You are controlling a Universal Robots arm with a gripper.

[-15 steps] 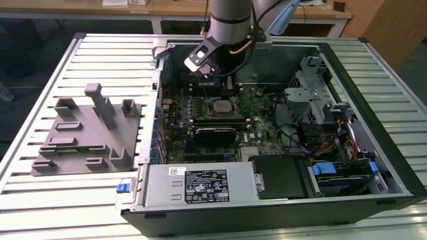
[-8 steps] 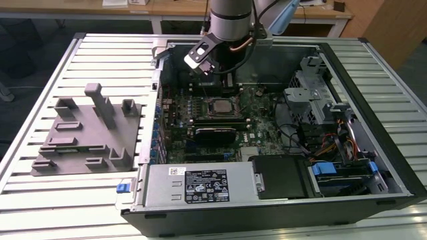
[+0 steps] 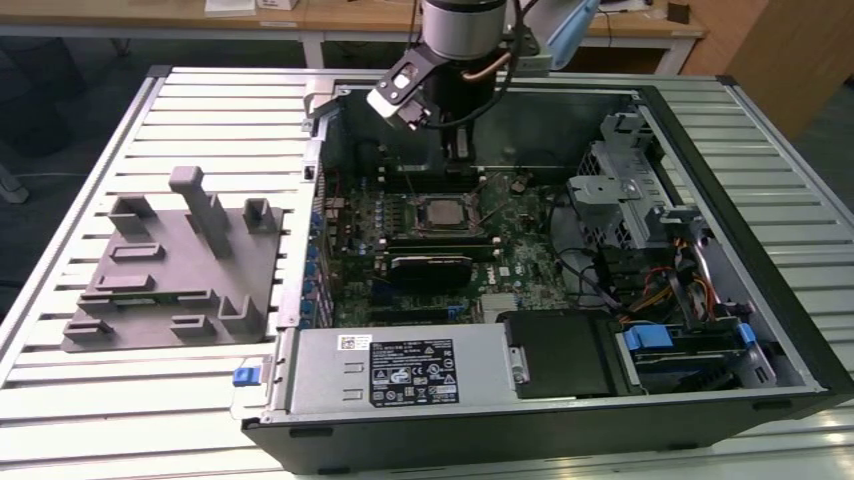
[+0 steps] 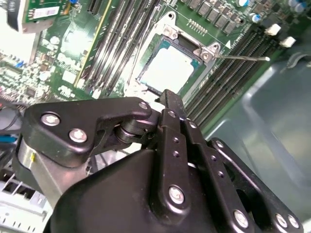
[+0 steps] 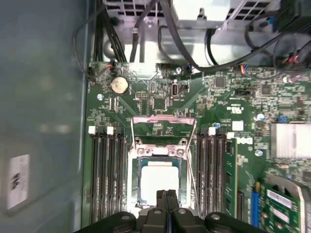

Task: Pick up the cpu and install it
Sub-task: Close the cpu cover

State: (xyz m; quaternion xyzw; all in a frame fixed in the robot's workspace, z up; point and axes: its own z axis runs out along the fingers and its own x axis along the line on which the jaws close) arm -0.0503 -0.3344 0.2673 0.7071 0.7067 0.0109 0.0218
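In the first wrist view, one edge of the cpu is covered by the closed fingertips of the gripper (its body is cut off by the picture's edge). In the second wrist view, much of the motherboard is hidden behind the gripper. In the exterior view, the arm is cut off at the upper edge.
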